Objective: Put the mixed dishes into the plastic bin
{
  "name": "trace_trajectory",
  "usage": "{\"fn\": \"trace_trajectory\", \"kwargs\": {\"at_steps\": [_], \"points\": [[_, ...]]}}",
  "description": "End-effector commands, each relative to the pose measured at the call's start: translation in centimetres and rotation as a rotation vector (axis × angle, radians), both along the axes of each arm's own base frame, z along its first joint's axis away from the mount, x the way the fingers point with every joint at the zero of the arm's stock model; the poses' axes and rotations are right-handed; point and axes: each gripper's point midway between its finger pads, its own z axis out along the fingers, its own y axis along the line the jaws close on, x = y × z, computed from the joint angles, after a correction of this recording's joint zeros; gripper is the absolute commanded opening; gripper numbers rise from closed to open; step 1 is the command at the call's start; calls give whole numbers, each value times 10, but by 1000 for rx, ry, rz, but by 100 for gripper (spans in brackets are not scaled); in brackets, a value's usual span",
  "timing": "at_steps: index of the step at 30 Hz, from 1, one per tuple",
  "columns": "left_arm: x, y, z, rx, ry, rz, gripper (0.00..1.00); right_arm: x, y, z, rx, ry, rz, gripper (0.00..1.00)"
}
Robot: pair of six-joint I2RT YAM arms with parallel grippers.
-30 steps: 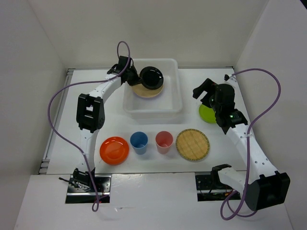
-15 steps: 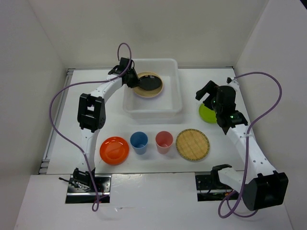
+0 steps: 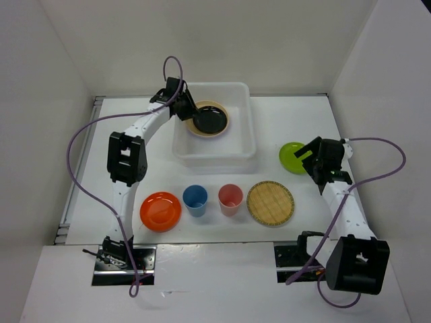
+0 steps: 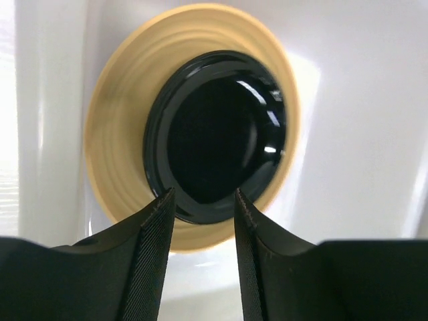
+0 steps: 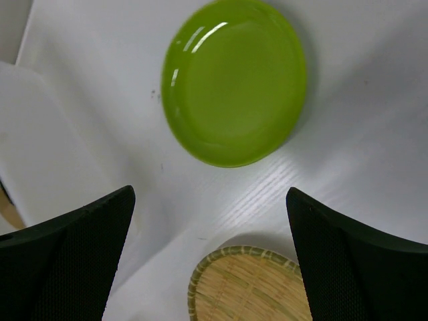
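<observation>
The white plastic bin stands at the back middle. Inside it a black plate lies flat on a pale yellow plate. My left gripper hovers at the bin's left side, open, its fingertips just short of the black plate and yellow plate. My right gripper is wide open and empty above the table, at the right edge of the lime green plate, near the woven tan disc; both show in the right wrist view, plate and disc. No purple plate is visible.
An orange plate, a blue cup and a pink-red cup stand in a row in front of the bin, left of the woven disc. White walls close in the table on three sides.
The black plate went from tilted in my left gripper to lying flat on the yellow plate, released. My right arm pulled back toward the right, uncovering the lime plate.
</observation>
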Motion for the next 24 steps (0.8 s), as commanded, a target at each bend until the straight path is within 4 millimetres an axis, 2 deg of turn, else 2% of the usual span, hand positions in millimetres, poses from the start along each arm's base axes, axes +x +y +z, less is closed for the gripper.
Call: {"fn": "trace_trajectory", "kwargs": {"at_steps": [1,4,6,7,8,10,11,13,14,16,17,18,19,21,23,24], "points": [[0,-5,114,-53,-221,-35,48,-1,-6,-12,70,3,-28,98],[-9,-8,156,-82,-292,-67,49,-6,-17,-35,117,55,-57,98],[-18,-7,190,-97,-353,-83,50,-6,-17,-45,147,79,-60,98],[-23,-9,200,-103,-371,-104,50,-8,-15,-57,160,105,-55,98],[-33,-9,221,-118,-405,-117,50,-8,-15,-62,183,103,-66,98],[-42,-5,237,-136,-426,-132,50,-7,-15,-70,210,106,-76,97],[-53,0,256,-152,-454,-147,50,-10,-14,-77,233,111,-82,94],[-62,8,258,-149,-460,-148,50,-4,-13,-78,262,78,-96,91],[-72,14,275,-157,-496,-150,50,-6,-12,-82,273,77,-105,88],[-85,21,284,-170,-515,-146,50,2,-13,-78,287,30,-122,87],[-87,25,288,-176,-534,-147,50,-2,-12,-87,297,43,-130,86],[-92,24,290,-192,-536,-150,50,5,-13,-81,300,7,-136,86],[-100,24,296,-206,-539,-155,50,1,-15,-88,310,16,-152,86],[-104,27,291,-209,-531,-158,50,3,-15,-92,318,5,-160,82],[-111,29,295,-210,-540,-159,50,8,-18,-93,341,-22,-178,80],[-114,28,298,-215,-550,-168,50,8,-19,-101,362,-7,-188,73]]}}
